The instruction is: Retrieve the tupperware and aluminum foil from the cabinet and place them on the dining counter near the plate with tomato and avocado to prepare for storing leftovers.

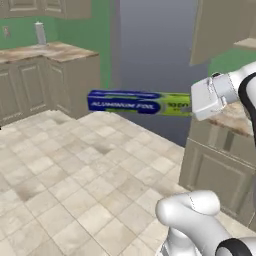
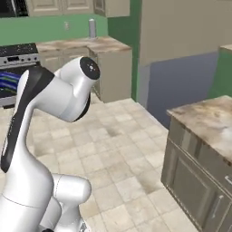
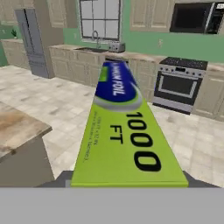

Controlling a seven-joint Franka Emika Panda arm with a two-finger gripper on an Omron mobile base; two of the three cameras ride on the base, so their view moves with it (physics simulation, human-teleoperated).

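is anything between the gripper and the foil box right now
No. The gripper is already clamped on the lime-green end of the aluminum foil, carrying it level in the air above the tiled floor. Nothing sits between them. A corner of the dining counter shows at the left, but the plate cannot be seen from here.

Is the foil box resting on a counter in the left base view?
No. The aluminum foil box hangs level above the tiled floor, held at its green end by the gripper.
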